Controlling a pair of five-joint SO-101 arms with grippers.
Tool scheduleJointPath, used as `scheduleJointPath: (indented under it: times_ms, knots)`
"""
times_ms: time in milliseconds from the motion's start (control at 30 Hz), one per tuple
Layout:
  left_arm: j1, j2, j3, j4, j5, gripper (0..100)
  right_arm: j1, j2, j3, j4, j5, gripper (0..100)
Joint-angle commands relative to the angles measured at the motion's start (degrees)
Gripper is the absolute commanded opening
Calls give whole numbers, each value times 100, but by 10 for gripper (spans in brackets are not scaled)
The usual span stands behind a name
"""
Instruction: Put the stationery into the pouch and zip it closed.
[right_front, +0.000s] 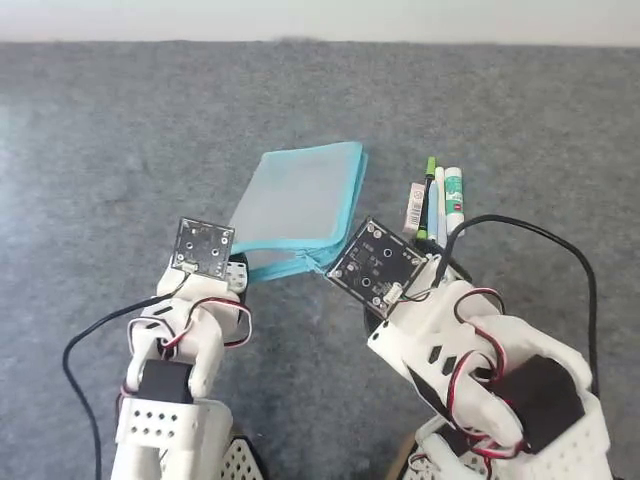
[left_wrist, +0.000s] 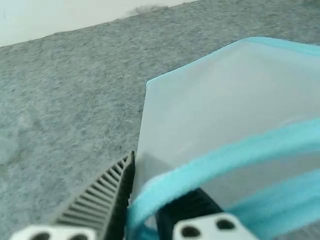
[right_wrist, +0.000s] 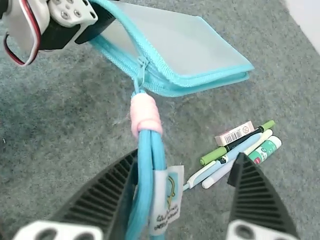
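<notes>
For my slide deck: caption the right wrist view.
Open right tool around the zipper strap of the pouch; left tool grips its edge, stationery alongside.

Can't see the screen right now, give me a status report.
Left gripper shut on pouch edge. Right gripper open, zipper strap between its fingers. Pens beside pouch, not in.
</notes>
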Motion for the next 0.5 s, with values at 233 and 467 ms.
scheduleJointPath:
  times_ms: [233,467]
  knots:
    - [-44,18,-330,-185,-9,11,-1473,-374,-484,980,-26,257]
    - [-70,26,-462,-158,325,11,-1279,-382,1292,-681,-255,257]
